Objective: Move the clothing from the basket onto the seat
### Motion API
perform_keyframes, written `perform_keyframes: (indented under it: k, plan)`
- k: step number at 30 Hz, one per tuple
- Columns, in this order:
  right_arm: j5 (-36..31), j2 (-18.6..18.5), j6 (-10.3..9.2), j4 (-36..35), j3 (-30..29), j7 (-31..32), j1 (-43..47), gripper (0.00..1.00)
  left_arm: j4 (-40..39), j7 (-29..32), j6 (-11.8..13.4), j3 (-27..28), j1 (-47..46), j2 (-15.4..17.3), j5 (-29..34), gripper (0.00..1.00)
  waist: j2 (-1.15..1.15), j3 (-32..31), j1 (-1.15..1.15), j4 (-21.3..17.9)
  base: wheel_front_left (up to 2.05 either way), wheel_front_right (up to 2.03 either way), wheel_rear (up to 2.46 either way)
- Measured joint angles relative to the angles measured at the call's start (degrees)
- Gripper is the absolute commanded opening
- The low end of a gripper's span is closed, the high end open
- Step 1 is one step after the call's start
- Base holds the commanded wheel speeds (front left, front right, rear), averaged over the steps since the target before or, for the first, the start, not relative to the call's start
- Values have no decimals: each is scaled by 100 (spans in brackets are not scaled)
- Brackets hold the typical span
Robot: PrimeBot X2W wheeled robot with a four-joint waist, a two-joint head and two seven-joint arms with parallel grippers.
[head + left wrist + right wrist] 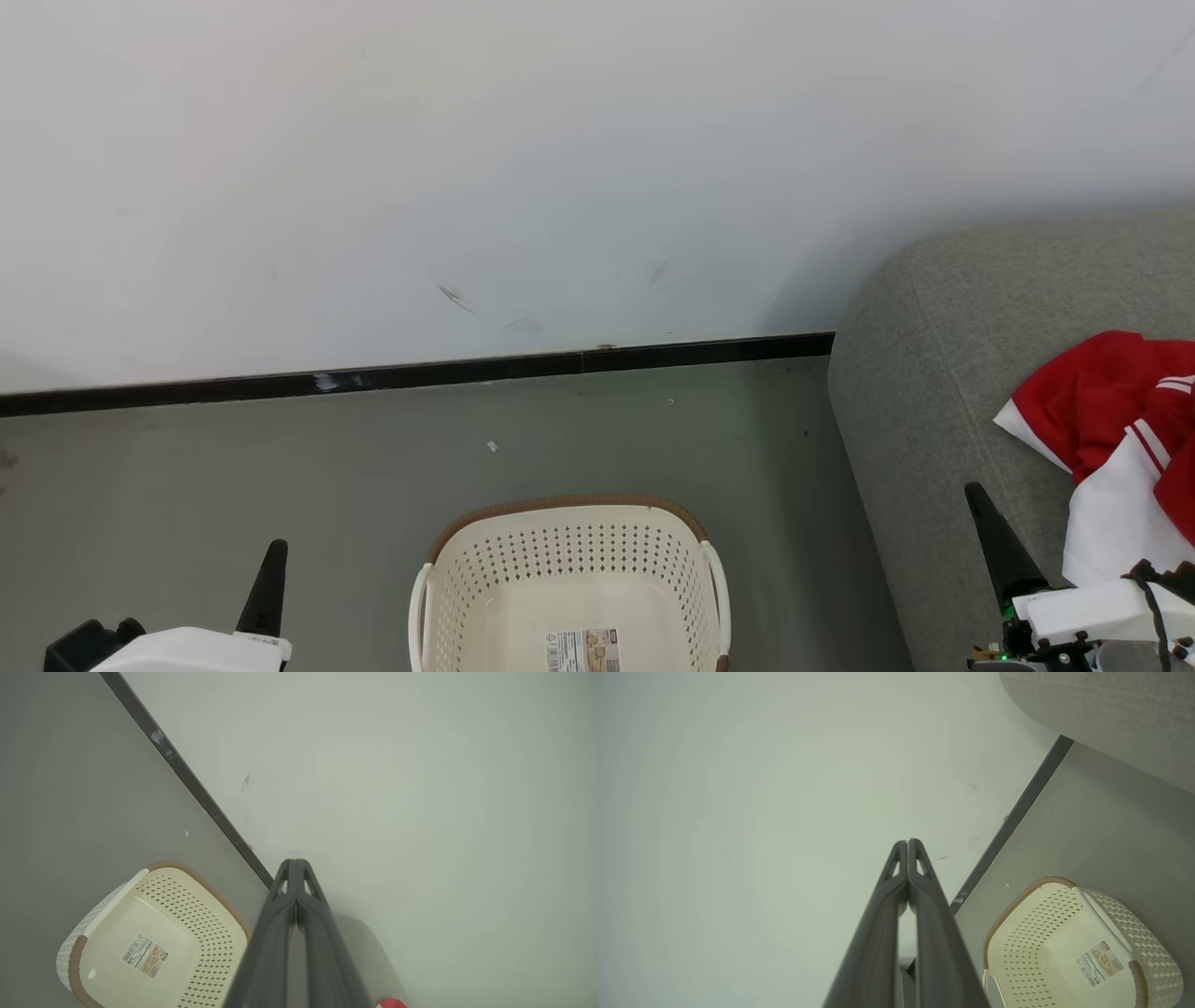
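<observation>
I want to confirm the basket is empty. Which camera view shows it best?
The right wrist view: the basket appears nearly whole, its floor bare except the label sticker. The left wrist view shows it partly behind the left end effector; the head view cuts off its near half.
</observation>
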Motion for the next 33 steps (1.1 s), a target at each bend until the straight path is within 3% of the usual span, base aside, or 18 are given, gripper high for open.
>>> perform_keyframes:
  k: [24, 33]
  plan:
    - [2209, -162, -1, 196, -89, 311, -242, 0, 9, 452, -521, 549, -132, -252, -1432, 0, 0, 31, -1, -1, 0, 0, 0]
    - [2256, -171, -1, 231, -93, 326, -248, 0, 18, 465, -550, 580, -135, -255, -1452, 0, 0, 31, -1, -1, 0, 0, 0]
